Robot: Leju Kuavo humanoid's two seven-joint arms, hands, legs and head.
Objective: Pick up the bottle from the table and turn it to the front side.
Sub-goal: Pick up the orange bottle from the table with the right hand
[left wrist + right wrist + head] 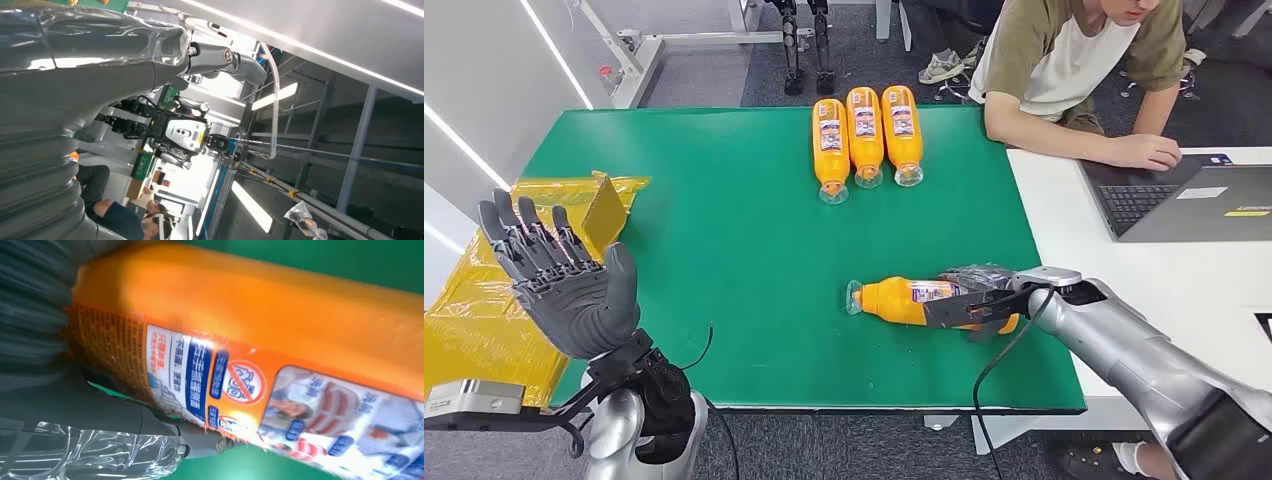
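Observation:
An orange bottle (904, 299) with a printed label lies on its side on the green table (724, 240), its clear cap pointing to the left. My right hand (977, 301) grips its rear end, fingers wrapped over it. Seen from the right wrist, the orange bottle (260, 335) shows its label (240, 390) close up, with my thumb (100, 445) beneath it. My left hand (559, 285) is raised at the table's near left corner, palm forward with fingers spread, holding nothing. The left wrist view looks out past my left hand (75, 75) at the ceiling.
Three orange bottles (865, 135) lie side by side at the table's far edge, caps toward me. Yellow packaging (484, 300) lies on the left side of the table. A person (1074, 60) sits at the white desk (1164, 290) on the right, using a laptop (1194, 205).

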